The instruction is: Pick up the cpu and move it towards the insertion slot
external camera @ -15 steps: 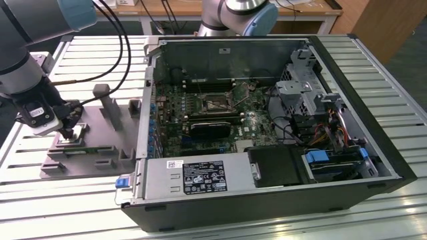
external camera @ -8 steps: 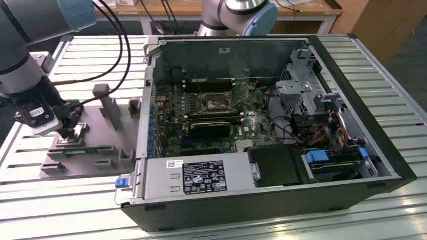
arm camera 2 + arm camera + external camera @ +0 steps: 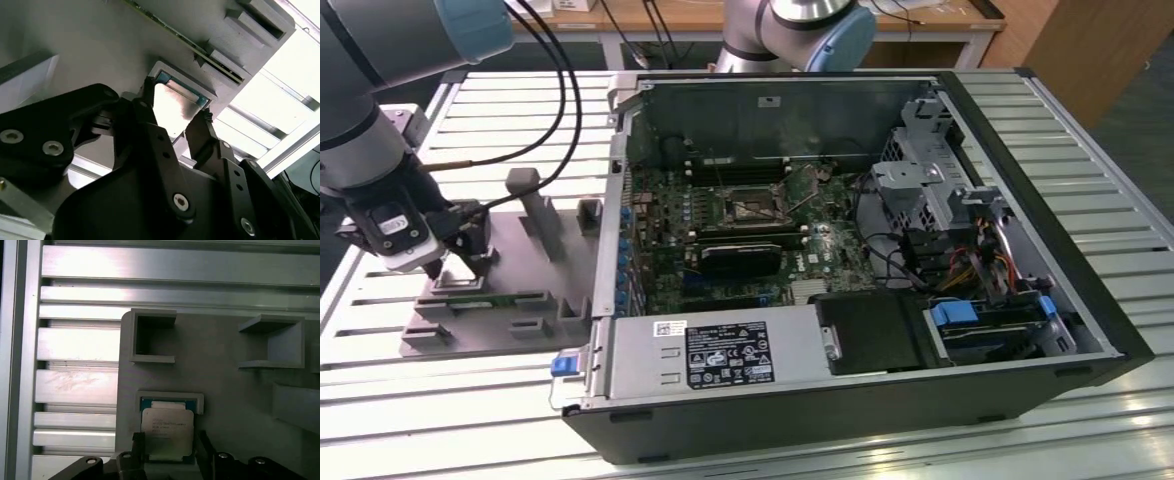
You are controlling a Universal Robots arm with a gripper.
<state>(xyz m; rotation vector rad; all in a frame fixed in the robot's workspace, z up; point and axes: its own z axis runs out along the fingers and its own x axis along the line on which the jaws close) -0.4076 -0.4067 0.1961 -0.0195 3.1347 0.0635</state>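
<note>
Cpu (image 3: 167,432): flat square chip with a silvery-white metal lid and a thin blue-teal rim. It lies face up in a shallow grey nest (image 3: 170,396) on the grey fixture plate (image 3: 225,405). The plate sits at the exterior view's left, outside the open computer case (image 3: 1067,250) and well apart from the insertion slot (image 3: 750,207) on the motherboard.

Handling, judged: light, rigid, smooth-lidded and likely slippery. The underside contacts are fragile, so a flat, level lift suits it. Hold point: two opposite side edges, mid-length, with no load on the lid or corners.

Gripper (image 3: 170,436): lowered over the nest with its black fingers (image 3: 138,440) parted, one close beside each of two opposite chip edges. The chip is seated and no pinch is evident.

Obscured: the chip's near edge lies behind the finger bodies in both wrist views. The nest's front wall is cut off. Contact between pads and rim is hard to judge. The slot's lever and pins are indistinct in the exterior view.
</note>
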